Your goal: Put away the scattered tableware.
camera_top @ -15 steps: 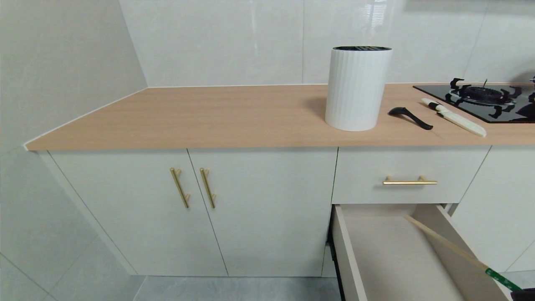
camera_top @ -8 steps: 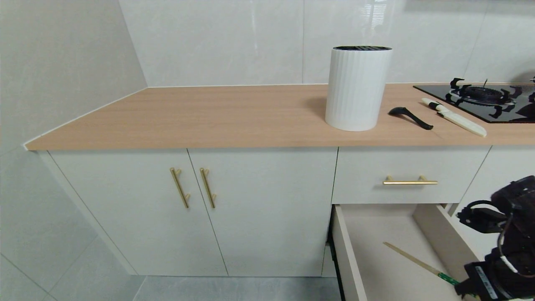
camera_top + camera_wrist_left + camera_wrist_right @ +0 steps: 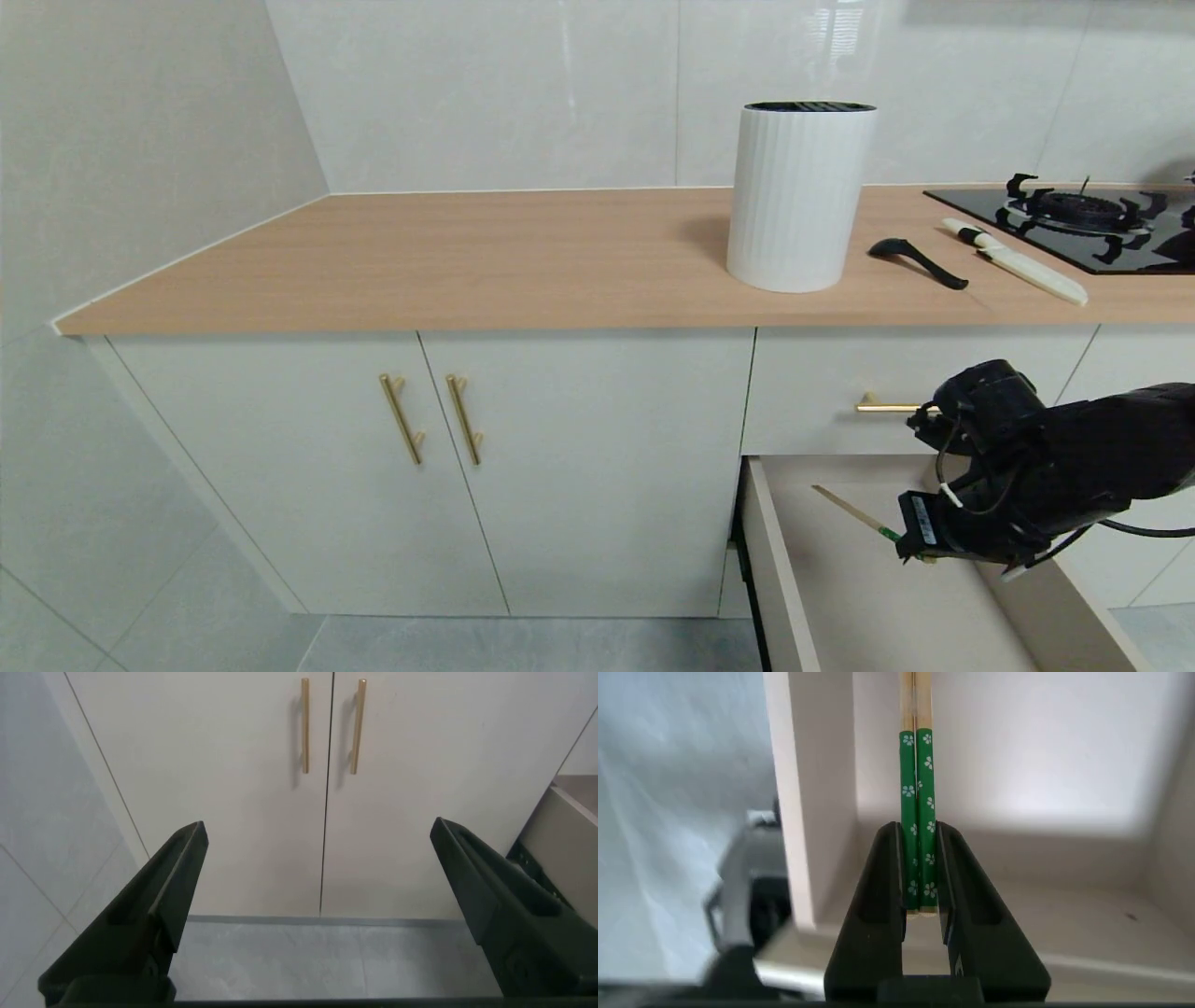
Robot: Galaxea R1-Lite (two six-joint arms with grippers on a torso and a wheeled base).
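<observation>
Over the open drawer [image 3: 766,546], below the tabletop [image 3: 467,261], the right gripper [image 3: 913,543] holds a pair of chopsticks [image 3: 845,509]. Its fingers [image 3: 889,859] are pressed on the green ends of the two sticks, which lie side by side between them. From the fingers the long axis of the chopsticks [image 3: 916,756] goes mostly across the drawer, so the free wooden tips point away from the gripper [image 3: 918,849] and to the robot's left, only partly toward the back of the drawer. The sticks seem to hang above the drawer's floor; whether the tips touch it I cannot tell. In the right wrist view they run near one wall of the drawer [image 3: 808,812] and about parallel with it.

My judgement is that the next move depends on this direction: the sticks should come down flat inside the walls before the fingers let go.

The left gripper [image 3: 318,835] is well apart, facing the cabinet doors [image 3: 420,793], with fingers spread and holding nothing. A black spoon [image 3: 915,259] and a knife [image 3: 1018,263] lie on the tabletop beside the white holder [image 3: 798,201], nearer to the right arm.
</observation>
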